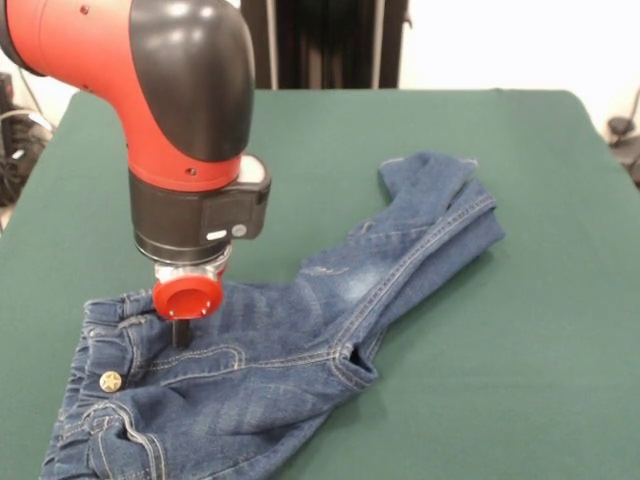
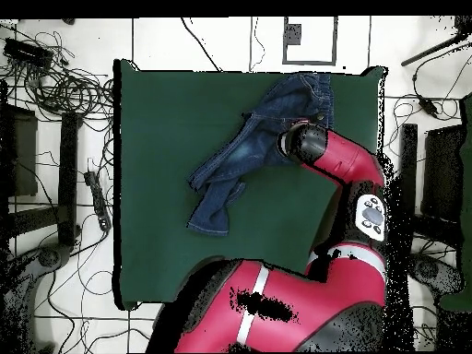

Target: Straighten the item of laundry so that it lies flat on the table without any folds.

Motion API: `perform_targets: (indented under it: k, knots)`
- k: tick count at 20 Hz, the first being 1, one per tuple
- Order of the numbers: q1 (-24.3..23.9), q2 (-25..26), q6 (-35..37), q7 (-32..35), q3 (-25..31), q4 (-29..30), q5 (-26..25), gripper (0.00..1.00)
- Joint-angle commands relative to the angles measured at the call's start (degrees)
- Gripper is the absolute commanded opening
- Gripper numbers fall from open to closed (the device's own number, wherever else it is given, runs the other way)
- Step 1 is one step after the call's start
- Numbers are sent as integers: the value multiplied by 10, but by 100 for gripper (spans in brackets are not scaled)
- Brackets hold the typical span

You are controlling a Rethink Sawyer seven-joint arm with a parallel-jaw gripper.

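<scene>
The blue denim jeans (image 1: 300, 350) lie on the dark green table (image 1: 420, 120), near its front edge in the front view. The waistband with its brass button (image 1: 110, 380) is at the lower left. The legs run up to the right, one lying over the other, with the cuff end folded back (image 1: 440, 200). My gripper (image 1: 182, 333) points straight down and touches the denim just behind the waistband. Whether it grips the cloth does not show. In the overhead view the jeans (image 2: 241, 157) lie near the table's (image 2: 166, 138) top edge, and my arm (image 2: 309, 143) covers the gripper.
The waistband reaches close to the table's edge (image 2: 313, 72) in the overhead view. Bare green top (image 2: 166, 230) spreads to the left of the jeans there. Cables and stands (image 2: 64, 92) lie on the floor around the table.
</scene>
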Motion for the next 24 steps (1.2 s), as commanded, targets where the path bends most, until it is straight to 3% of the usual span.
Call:
perform_targets:
  k: [1,12,24]
  knots:
    - [9,-9,21,78,19,141,3,0]
    - [5,-37,16,65,19,176,-3,0]
    - [-18,-28,-16,47,26,187,-13,0]
